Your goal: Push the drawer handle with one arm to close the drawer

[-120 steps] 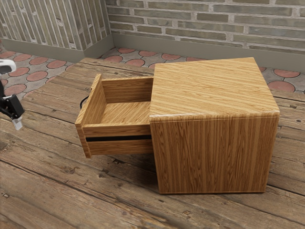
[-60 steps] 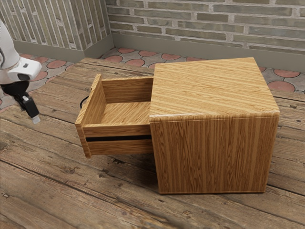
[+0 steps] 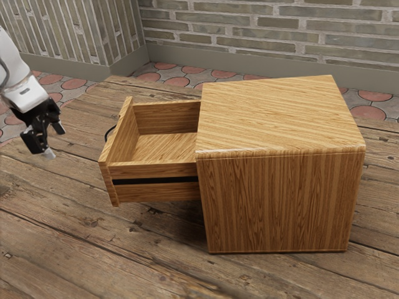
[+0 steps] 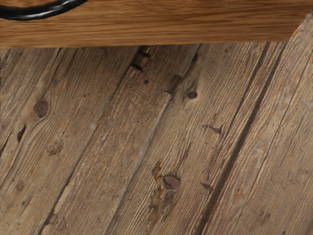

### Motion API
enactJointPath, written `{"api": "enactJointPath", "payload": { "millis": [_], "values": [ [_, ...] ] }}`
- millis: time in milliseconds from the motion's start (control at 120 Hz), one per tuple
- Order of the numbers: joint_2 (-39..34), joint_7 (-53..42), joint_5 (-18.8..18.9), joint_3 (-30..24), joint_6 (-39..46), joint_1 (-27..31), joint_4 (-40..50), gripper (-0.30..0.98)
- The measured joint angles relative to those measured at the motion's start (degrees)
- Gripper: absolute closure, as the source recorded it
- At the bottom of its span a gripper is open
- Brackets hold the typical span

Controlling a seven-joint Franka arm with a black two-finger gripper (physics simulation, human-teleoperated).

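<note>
Exterior view: Gripper [image 3: 55, 141] at the exterior view's left, below the white arm [image 3: 24, 93], pointing down and somewhat toward the drawer [image 3: 118, 156]. Jaws: apart, a clear gap between the two pale tips. Handle [image 3: 108, 132], black and curved, on the outer face of the drawer front; it lies outside the gap, to the exterior view's right of both tips, near but apart from them. Drawer: pulled well out of the cabinet [image 3: 280, 202], inner floor exposed, black strip along its side. Cabinet: upright on the plank table [image 3: 124, 255], striped wood grain. Brick wall [image 3: 249, 31] and reddish tiles [image 3: 165, 78] behind.

Wrist view: Part of the handle recorded, a glossy dark curve against the brown drawer front. Beside the front's straight edge, table planks run at a slant, with dark seams and knots [image 4: 171, 181]. Jaw state cannot be read here; taken from the exterior view.
</note>
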State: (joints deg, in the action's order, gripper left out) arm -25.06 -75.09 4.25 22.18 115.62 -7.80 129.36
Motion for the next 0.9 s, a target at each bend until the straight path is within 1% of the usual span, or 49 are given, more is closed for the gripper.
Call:
{"api": "enactJointPath", "payload": {
  "millis": [67,142,183,308,442,700,900],
  "values": [
    [0.10,-2.96,-0.72,3.00,1.13,-3.04,0.03,0.02],
    [0.12,-5.93,-1.53,4.35,2.21,-4.40,0.04,0.02],
    [0.11,-7.42,-2.29,4.60,2.67,-4.65,0.04,0.03],
    [0.43,-10.56,-6.46,5.54,2.45,-4.24,0.09,0.03],
    [0.66,-11.94,-8.50,5.68,0.71,-3.88,-0.05,0.03],
    [1.44,-11.90,-10.19,5.77,-0.70,-3.72,-0.16,0.03],
    [2.24,-10.86,-10.98,5.65,-1.15,-1.26,-1.37,0.03]
  ]
}}
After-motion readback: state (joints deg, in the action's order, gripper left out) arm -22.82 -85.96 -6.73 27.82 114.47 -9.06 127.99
